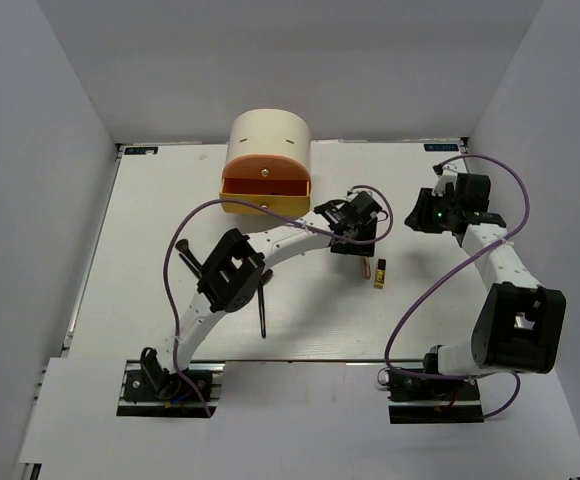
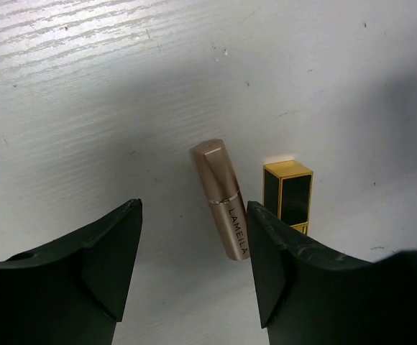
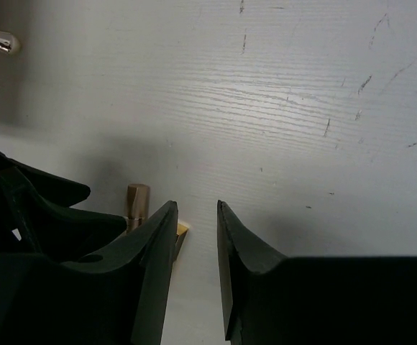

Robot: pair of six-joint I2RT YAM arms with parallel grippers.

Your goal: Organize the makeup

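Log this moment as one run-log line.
left gripper: open over rose-gold tube, not yet closed | black-and-gold lipstick: lying beside tube | right gripper: open, empty | phase: pre-grasp

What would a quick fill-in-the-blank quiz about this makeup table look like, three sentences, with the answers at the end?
1. The rose-gold tube beside the black-and-gold lipstick is printed with the word ____.
2. The left gripper hovering over that tube is ____, holding nothing.
3. The round box has an orange drawer and a ____ one.
Answers: LAMEILA; open; yellow.
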